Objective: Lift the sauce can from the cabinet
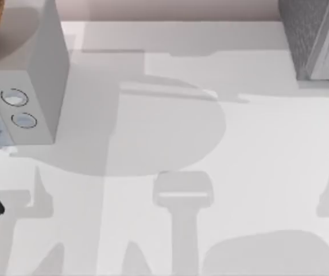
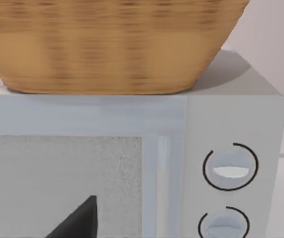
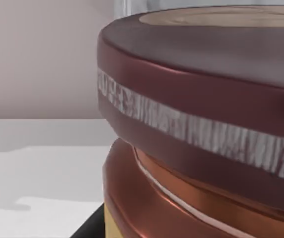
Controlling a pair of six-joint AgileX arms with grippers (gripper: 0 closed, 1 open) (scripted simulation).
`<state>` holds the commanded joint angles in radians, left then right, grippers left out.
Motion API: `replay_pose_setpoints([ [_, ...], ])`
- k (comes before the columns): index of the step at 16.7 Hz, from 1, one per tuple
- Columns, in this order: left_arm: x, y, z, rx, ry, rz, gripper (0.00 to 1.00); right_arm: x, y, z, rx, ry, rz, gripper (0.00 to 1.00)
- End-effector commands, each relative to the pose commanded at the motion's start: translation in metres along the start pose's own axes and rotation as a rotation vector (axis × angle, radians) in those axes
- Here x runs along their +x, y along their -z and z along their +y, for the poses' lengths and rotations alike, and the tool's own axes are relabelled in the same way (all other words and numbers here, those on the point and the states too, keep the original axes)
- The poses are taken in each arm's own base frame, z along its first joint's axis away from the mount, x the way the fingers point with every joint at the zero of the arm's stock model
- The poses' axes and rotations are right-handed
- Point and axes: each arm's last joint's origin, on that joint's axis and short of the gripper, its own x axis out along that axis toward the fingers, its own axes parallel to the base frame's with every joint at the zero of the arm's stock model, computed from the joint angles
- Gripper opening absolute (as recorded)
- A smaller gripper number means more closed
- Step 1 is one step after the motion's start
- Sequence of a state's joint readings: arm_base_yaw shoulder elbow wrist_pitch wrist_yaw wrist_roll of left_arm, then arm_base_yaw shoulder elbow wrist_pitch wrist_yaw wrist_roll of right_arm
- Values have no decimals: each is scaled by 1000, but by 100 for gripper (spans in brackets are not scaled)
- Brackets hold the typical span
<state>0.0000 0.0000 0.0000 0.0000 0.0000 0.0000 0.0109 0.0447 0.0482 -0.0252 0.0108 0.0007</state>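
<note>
R gripper jaw state: cannot tell; just a dark tip (image 3: 89, 225) beside sauce can (image 3: 206, 124), very close to wrist cam, table behind. Cabinet (image 1: 319, 37) at far right corner in top view. L arm idle, facing microwave (image 2: 231, 148) w/ wicker basket (image 2: 112, 44) on top. Judgement: confirm firm grip mid-body, lift straight up, slow, no tilt.

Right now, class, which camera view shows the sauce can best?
The right wrist view: the sauce can sits very close, showing its maroon top and pale band. The top view shows the cabinet; the left wrist view faces the dialled box.
</note>
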Motion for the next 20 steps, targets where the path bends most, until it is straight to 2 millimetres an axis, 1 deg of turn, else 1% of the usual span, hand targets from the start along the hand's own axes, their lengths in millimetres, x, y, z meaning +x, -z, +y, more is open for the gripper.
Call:
replay_pose_setpoints([
  [2, 0, 0, 0, 0, 0, 0, 100, 0, 9, -1, 0, 0, -19, 0],
  [8, 0, 0, 0, 0, 0, 0, 100, 1, 11, -1, 2, -2, -14, 0],
  [10, 0, 0, 0, 0, 0, 0, 100, 1, 4, 0, 0, -18, -34, 0],
  [13, 0, 0, 0, 0, 0, 0, 100, 7, -20, 3, -6, -78, -92, 0],
  [16, 0, 0, 0, 0, 0, 0, 100, 24, -46, 8, -16, -173, -135, 0],
  [18, 0, 0, 0, 0, 0, 0, 100, 45, -58, 13, -20, -247, -139, 0],
  [20, 0, 0, 0, 0, 0, 0, 100, 72, -61, 18, -21, -324, -121, 0],
])
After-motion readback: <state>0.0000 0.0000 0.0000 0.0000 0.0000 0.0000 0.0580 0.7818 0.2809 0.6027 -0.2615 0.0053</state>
